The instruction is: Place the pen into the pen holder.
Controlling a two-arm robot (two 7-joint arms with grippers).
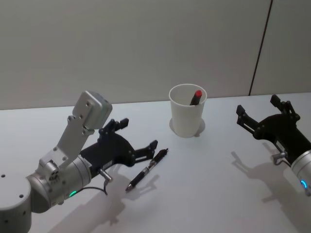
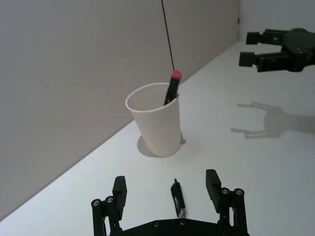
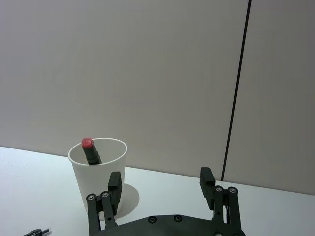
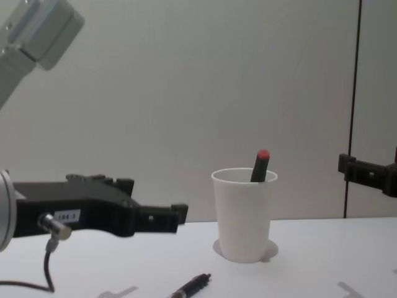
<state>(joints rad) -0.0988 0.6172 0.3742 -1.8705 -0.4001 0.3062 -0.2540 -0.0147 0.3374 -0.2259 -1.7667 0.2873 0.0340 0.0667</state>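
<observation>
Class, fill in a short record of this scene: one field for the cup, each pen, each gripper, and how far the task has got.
pen holder: white paper cup, upright on the table
red-tipped pen: stands in the pen holder, leaning on its rim
loose pen: black, lying flat on the table, in front and left of the pen holder
left gripper: open, just above the loose pen, not gripping it
right gripper: open, above the table to the right of the pen holder, holding nothing
task state: loose pen not yet picked up
</observation>
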